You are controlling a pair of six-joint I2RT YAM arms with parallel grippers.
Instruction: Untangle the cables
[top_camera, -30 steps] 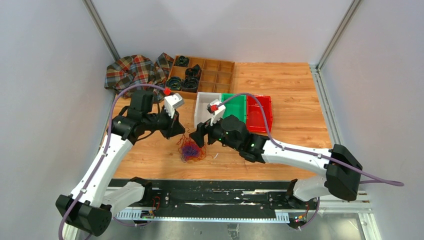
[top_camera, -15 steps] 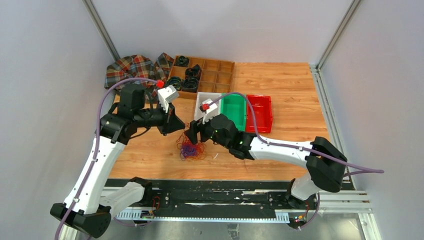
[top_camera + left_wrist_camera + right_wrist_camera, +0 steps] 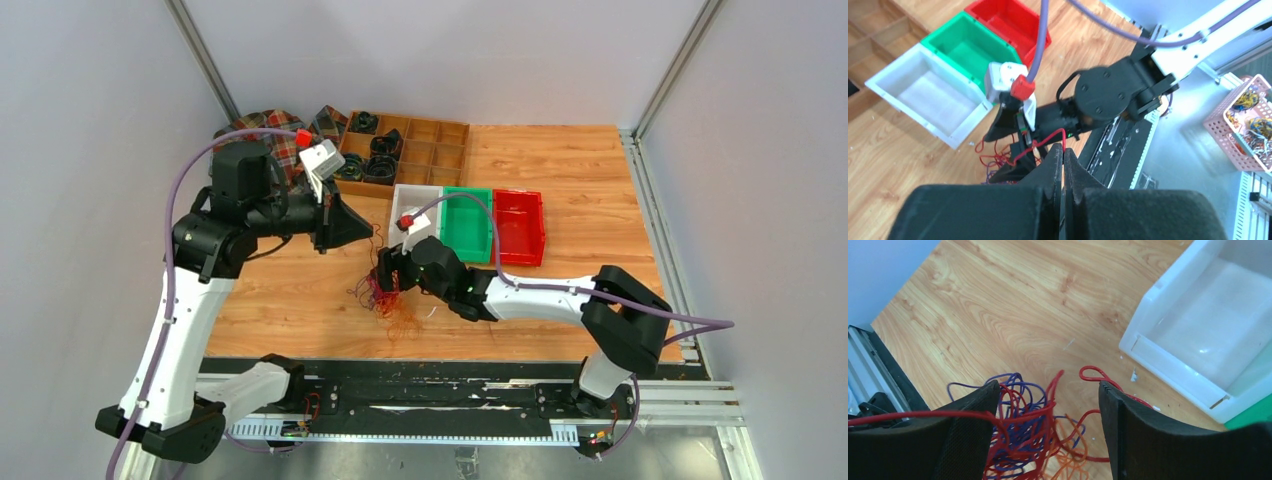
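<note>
Over the last 1 second the left gripper [image 3: 372,232] has risen, pulling a red cable [image 3: 1048,139] taut. The right gripper [image 3: 385,275] has slid left over the cables [image 3: 392,305], whose tangle now lies more strung out.

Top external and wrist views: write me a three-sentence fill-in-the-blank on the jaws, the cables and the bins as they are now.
1. The left jaws are shut on a ____ cable.
2. The right jaws stand ____ over the tangle of cables.
3. The middle bin, between the white bin and the red bin, is ____.

Missing words: red; open; green.
</note>
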